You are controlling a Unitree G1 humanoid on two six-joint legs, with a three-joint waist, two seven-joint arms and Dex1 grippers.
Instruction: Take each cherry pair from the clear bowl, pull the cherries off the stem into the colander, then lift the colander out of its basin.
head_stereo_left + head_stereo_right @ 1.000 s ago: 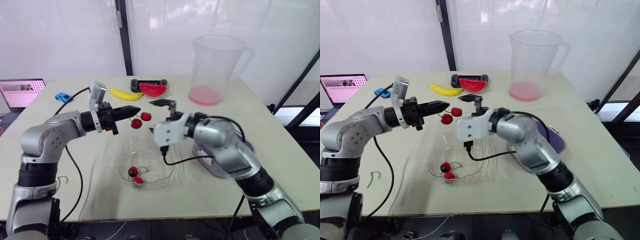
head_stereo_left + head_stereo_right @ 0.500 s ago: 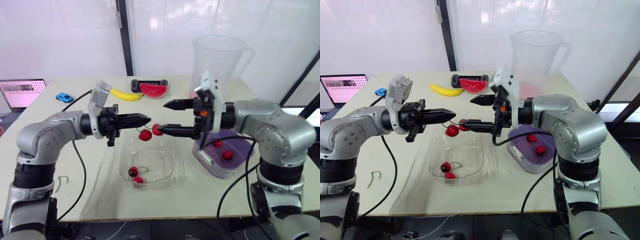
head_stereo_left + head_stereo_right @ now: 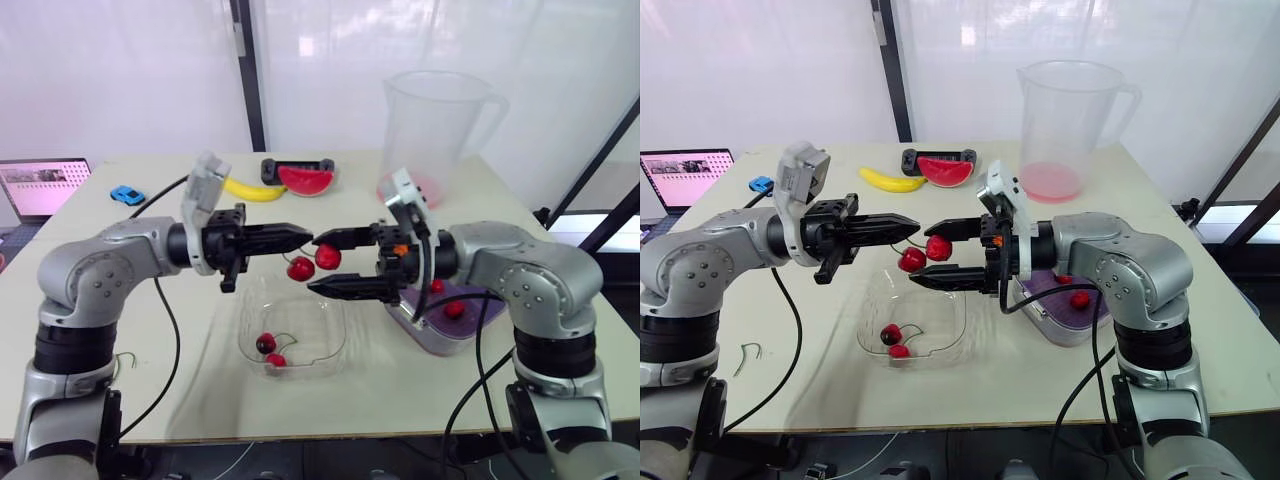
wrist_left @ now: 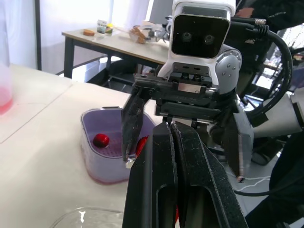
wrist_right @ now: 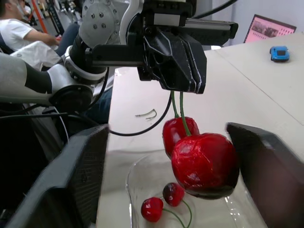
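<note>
My left gripper (image 3: 298, 237) is shut on the stem of a red cherry pair (image 3: 314, 263), which hangs above the far rim of the clear bowl (image 3: 338, 342). My right gripper (image 3: 316, 264) faces it, open, one finger above and one below the cherries. In the right wrist view the nearer cherry (image 5: 205, 164) hangs between my two fingers (image 5: 85, 166), under the left gripper (image 5: 173, 61). Another cherry pair (image 3: 268, 350) lies in the bowl. To the right stands the purple colander (image 3: 425, 335) in its basin, with loose cherries (image 3: 455, 310) inside.
A big clear pitcher (image 3: 435, 130) with pink liquid stands at the back right. A banana (image 3: 252, 189), a watermelon slice (image 3: 305, 180) and a blue toy car (image 3: 126, 194) lie along the back. A laptop (image 3: 40, 185) is at the far left, a bare stem (image 3: 125, 358) near the front left.
My right arm swung out from over the bowl and turned to face the left gripper; its open fingers now bracket the cherries. The left gripper carried the pair slightly rightward.
</note>
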